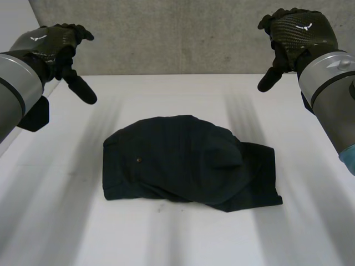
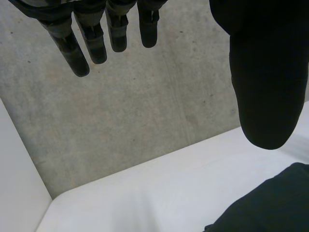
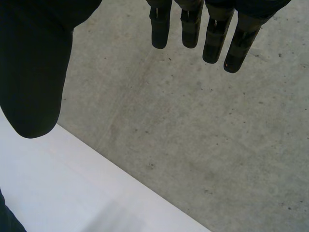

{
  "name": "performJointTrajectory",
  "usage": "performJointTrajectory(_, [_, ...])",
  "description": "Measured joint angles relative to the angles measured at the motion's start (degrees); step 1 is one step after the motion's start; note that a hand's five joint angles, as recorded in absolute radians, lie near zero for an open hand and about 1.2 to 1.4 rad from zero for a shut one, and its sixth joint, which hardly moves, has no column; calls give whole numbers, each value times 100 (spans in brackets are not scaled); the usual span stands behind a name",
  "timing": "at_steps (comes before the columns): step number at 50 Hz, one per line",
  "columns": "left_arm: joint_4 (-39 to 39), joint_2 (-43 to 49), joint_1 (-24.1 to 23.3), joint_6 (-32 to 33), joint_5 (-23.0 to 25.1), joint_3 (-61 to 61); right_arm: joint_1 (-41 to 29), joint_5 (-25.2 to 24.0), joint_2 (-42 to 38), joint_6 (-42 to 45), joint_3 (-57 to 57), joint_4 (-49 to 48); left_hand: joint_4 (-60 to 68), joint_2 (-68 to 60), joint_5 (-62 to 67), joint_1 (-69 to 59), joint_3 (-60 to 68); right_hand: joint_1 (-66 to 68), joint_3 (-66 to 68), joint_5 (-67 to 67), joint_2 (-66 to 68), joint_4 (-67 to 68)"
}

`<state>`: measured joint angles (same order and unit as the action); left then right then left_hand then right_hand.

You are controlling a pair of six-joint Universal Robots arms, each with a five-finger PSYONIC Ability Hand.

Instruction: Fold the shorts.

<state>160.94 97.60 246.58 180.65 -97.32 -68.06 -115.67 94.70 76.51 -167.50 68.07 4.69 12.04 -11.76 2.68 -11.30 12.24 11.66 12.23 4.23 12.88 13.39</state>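
Head: behind near edge, looking down over table [image 1: 177, 238] toward wall [image 1: 166, 33].
Wrists: raised, facing that wall.
Shared: far edge, shorts [image 1: 183, 160].

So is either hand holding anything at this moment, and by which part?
Nothing is held. The left hand and right hand hover open above the far side of the table, apart from the dark shorts, which lie untouched in a heap.
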Motion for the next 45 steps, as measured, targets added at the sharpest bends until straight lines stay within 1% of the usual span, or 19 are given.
performJointTrajectory(9, [368, 178, -28, 15, 5, -109, 90, -104, -3, 68, 1, 48, 0, 0, 0, 0, 0, 0, 0, 0, 0, 0])
performJointTrajectory(14, [900, 500, -4, 166, 29, -159, 119, -544, -46, 625, 8, 406, 0, 0, 0, 0, 0, 0, 0, 0, 0, 0])
performJointTrajectory(17, [1159, 778, 22, 355, 96, -159, 150, -788, -71, 981, 8, 678, 0, 0, 0, 0, 0, 0, 0, 0, 0, 0])
performJointTrajectory(18, [1303, 1016, 40, 539, 183, -146, 169, -915, -86, 1163, 8, 828, 0, 0, 0, 0, 0, 0, 0, 0, 0, 0])
performJointTrajectory(19, [1325, 1064, 43, 574, 201, -144, 176, -949, -93, 1216, 8, 875, 0, 0, 0, 0, 0, 0, 0, 0, 0, 0])
performJointTrajectory(21, [1472, 1498, 65, 922, 389, -115, 203, -1091, -135, 1416, 6, 1058, 0, 0, 0, 0, 0, 0, 0, 0, 0, 0])
performJointTrajectory(25, [1547, 2193, 82, 1464, 638, -6, 231, -1175, -201, 1528, 6, 1166, 0, 0, 0, -1, 0, 0, 0, 0, 0, 0])
performJointTrajectory(29, [1537, 2806, 86, 1866, 739, 192, 269, -1202, -265, 1558, 37, 1190, 18, -22, 10, -38, 15, 0, 0, 0, 0, 0])
performJointTrajectory(30, [1523, 3057, 86, 1986, 749, 312, 282, -1201, -289, 1559, 60, 1186, 134, -159, 108, -243, 122, 0, 0, 0, 0, 0])
performJointTrajectory(33, [1510, 3297, 85, 2072, 747, 459, 289, -1198, -311, 1558, 85, 1178, 374, -396, 335, -504, 343, 0, 0, 0, 0, 0])
performJointTrajectory(35, [1502, 3556, 86, 2130, 731, 658, 292, -1191, -341, 1558, 113, 1167, 905, -951, 839, -1035, 894, 0, 0, 0, 0, 0])
performJointTrajectory(36, [1502, 3556, 86, 2130, 731, 658, 292, -1191, -341, 1558, 113, 1167, 905, -951, 839, -1035, 894, 0, 0, 0, 0, 0])
performJointTrajectory(37, [1505, 3675, 89, 2143, 719, 769, 290, -1188, -351, 1559, 120, 1164, 1433, -1498, 1374, -1620, 1392, 0, 0, 0, 0, 0])
performJointTrajectory(39, [1504, 3816, 100, 2145, 705, 914, 285, -1181, -388, 1563, 140, 1157, 2022, -2112, 1952, -2269, 2052, 0, 0, 0, 0, 0])
performJointTrajectory(40, [1503, 3879, 111, 2142, 703, 981, 282, -1178, -404, 1565, 147, 1154, 2974, -3097, 2859, -3296, 2938, 0, 0, 0, 0, 0])
performJointTrajectory(41, [1502, 3921, 121, 2140, 705, 1026, 280, -1176, -412, 1566, 150, 1153, 3163, -3289, 3035, -3503, 3225, 0, 0, 0, 0, 0])
performJointTrajectory(42, [1495, 3991, 146, 2138, 707, 1100, 277, -1173, -428, 1569, 156, 1151, 4377, -4477, 4183, -4703, 4405, 0, 0, 0, 0, 0])
performJointTrajectory(44, [1487, 4075, 186, 2139, 715, 1183, 275, -1169, -444, 1573, 160, 1149, 4825, -4901, 4613, -5040, 4776, 0, 0, 0, 0, 0])
performJointTrajectory(45, [1479, 4117, 213, 2139, 721, 1220, 274, -1166, -453, 1575, 163, 1149, 5316, -5333, 5059, -5306, 5233, 0, 0, 0, 0, 0])
